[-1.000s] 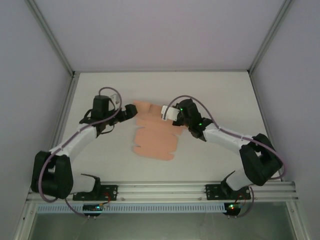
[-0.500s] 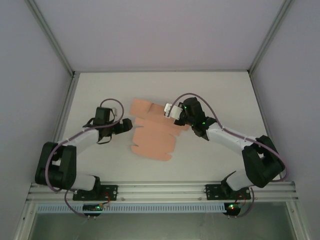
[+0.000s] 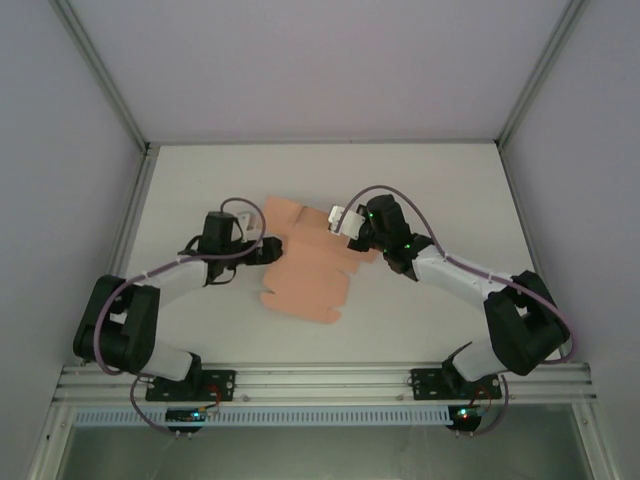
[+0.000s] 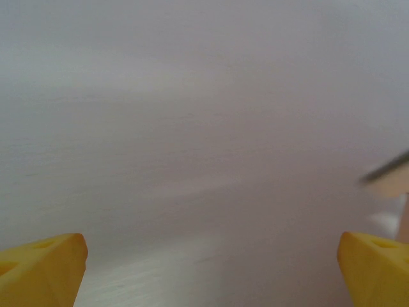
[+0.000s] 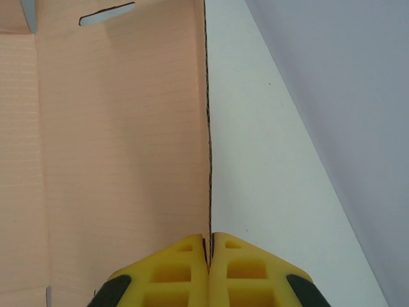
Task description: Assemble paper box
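Pale walls (image 3: 60, 200) and grey frame posts (image 3: 110, 90) close in the white surface (image 3: 440, 180) you are working over, with a metal rail (image 3: 330, 376) along its near edge. From above, the paper box (image 3: 305, 275) lies near the middle of the surface as a flat salmon-pink die-cut sheet, its tabs and flaps spread out. Your left fingers (image 3: 270, 250) sit at the sheet's left edge, about halfway along it; from this height you cannot tell whether they touch the card. Your right fingers (image 3: 343, 226) are at the sheet's far right part, over one of the flaps.

On the left wrist camera, the two yellow left fingers (image 4: 41, 268) stand wide apart, one in each lower corner, with nothing between them but blurred pale surface. A thin sliver of the pink card with a dark edge shows at the right side of this view, just above the right-hand finger.

On the right wrist camera, the yellow right fingers (image 5: 185, 272) are pressed together and clamped on the sheet's edge, which runs straight up the picture from the seam between them. The pink card spreads to the left of that edge, with a narrow cut slot (image 5: 107, 14) near its top. Bare white surface lies to the right of the edge, and a pale wall (image 5: 345, 96) beyond that.
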Available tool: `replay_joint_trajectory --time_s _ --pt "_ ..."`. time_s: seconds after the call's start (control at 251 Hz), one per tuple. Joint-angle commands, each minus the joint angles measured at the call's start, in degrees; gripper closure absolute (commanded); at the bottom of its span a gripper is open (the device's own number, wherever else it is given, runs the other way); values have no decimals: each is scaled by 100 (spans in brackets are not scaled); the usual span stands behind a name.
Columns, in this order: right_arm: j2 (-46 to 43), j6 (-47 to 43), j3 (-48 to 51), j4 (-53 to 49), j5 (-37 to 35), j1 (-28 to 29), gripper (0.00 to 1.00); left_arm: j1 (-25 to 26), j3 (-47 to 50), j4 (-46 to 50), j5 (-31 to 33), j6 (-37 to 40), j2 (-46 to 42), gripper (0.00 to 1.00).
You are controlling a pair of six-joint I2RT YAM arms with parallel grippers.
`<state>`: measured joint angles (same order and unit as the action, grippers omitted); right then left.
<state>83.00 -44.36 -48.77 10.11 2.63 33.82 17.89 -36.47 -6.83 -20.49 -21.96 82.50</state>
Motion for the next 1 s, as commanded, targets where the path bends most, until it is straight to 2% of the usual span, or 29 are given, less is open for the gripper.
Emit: replay_joint_trajectory --time_s 0.0,0.192,0.359,0.519,0.659,0.762,0.926,0.994 --pt "-22 164 -27 114 115 21 100 30 56 -688 -651 -90 63 0" --pt "20 241 -40 165 51 97 100 30 -6 -1513 -1433 -591 534 14" --pt "52 390 -13 322 24 122 100 39 -56 -1996 -2054 -870 913 32" --pt "33 694 74 580 3 156 100 39 124 -2734 -2361 -1276 1129 38" --pt "31 832 231 874 -17 229 100 41 158 -3318 -2530 -1621 1312 61" --pt "26 832 249 922 -107 249 100 35 12 -3011 -2503 -1517 1318 77" --pt "-29 832 244 857 -123 265 100 47 -63 -2449 -2012 -1364 1119 90" --pt "-46 800 215 787 -158 275 100 48 -125 -2099 -1690 -1310 1039 100"
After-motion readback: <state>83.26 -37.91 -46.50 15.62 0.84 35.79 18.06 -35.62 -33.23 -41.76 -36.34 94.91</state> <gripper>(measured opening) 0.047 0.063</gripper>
